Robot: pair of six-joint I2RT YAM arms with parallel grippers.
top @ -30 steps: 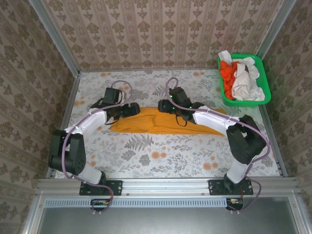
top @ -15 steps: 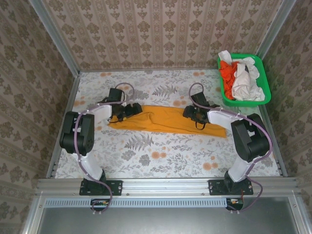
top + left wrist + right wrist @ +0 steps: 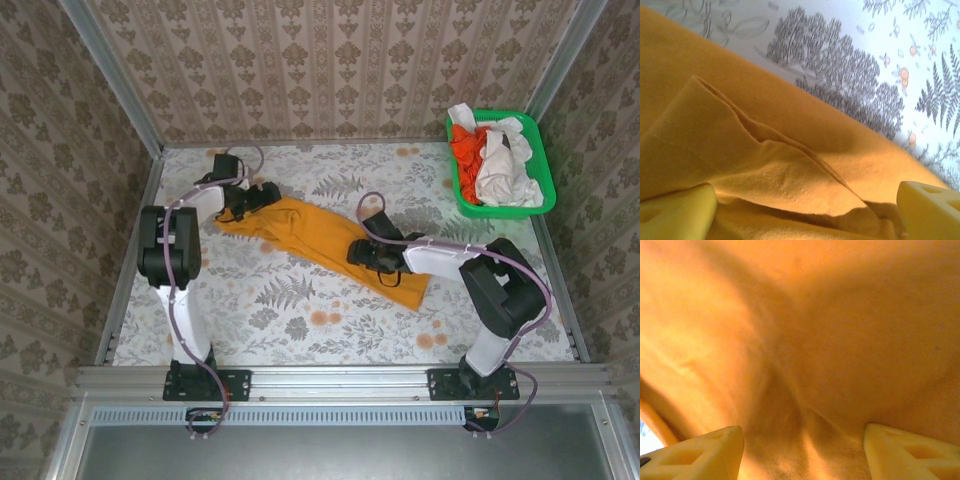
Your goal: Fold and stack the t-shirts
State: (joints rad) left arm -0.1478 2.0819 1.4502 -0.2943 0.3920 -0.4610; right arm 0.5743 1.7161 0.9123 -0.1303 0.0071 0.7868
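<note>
The mustard-orange t-shirt (image 3: 310, 238) lay bunched from ten toward four o'clock on the bench (image 3: 300, 320), with the left fingers (image 3: 677, 212) and right fingers (image 3: 910, 450) both apart over it, so closing there risked pinching several layers and skewing the fold.

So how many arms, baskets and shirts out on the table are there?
Arms: 2
Basket: 1
Shirt on the table: 1
Total: 4
The heap in the basket is too tangled to count.
</note>
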